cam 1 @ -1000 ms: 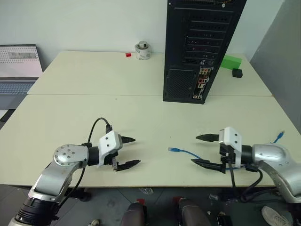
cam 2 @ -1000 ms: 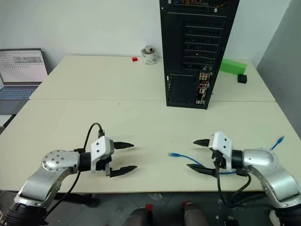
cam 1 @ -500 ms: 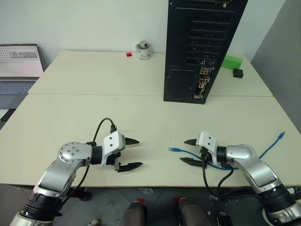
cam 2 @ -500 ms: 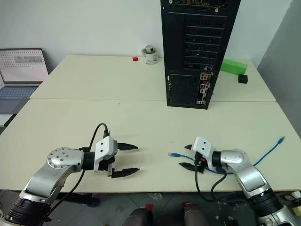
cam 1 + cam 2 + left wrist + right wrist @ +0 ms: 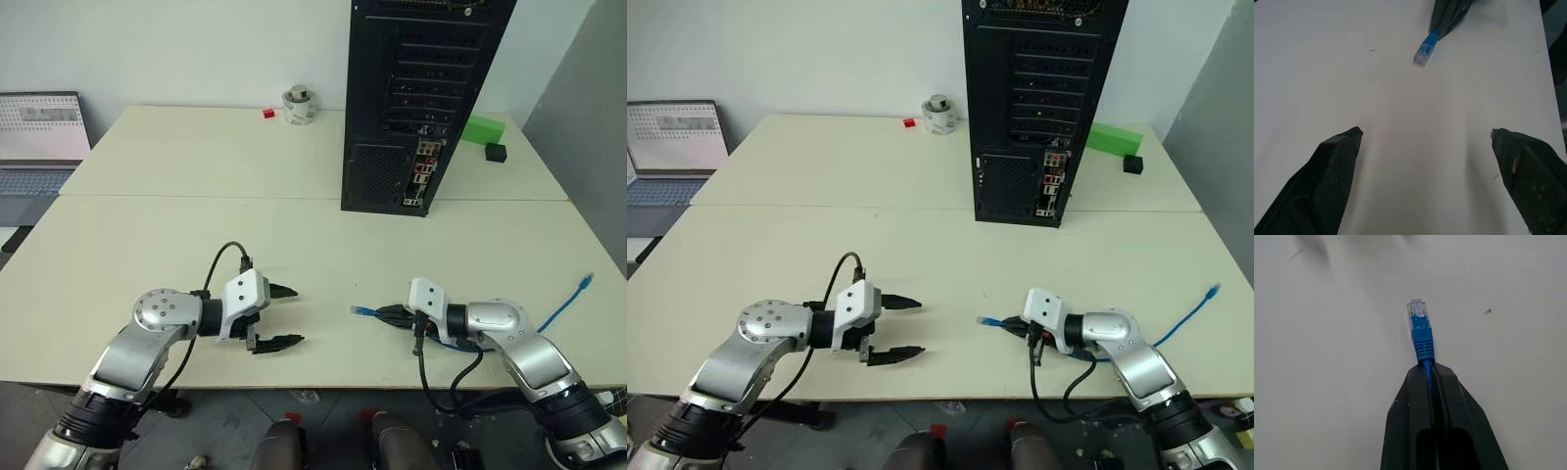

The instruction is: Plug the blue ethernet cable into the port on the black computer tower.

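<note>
Starting at your left: the left gripper (image 5: 282,316) hovers low over the table (image 5: 147,245) near its front edge, its 2 black fingers spread wide with nothing between them. It points across toward the cable end, so treat it as a spare hand for now.

Move along the front edge and you reach the blue ethernet cable (image 5: 563,305). Its plug (image 5: 1418,316) lies on the table a little in from the front edge, roughly below the tower, and the cord trails off toward the right edge, where the other plug (image 5: 586,281) rests.

There the right gripper (image 5: 387,313) is clamped on the blue ethernet cable just behind the boot, the plug sticking out clear past the fingertips. So the pick-up step looks done, or nearly.

The black computer tower (image 5: 421,98) stands well apart, toward the back edge, right of centre. The port (image 5: 423,168) sits in the colourful strip low on its rear face. Next, I'd say, you lift, carry the plug there and line it up squarely; watch for slack dragging.
</note>
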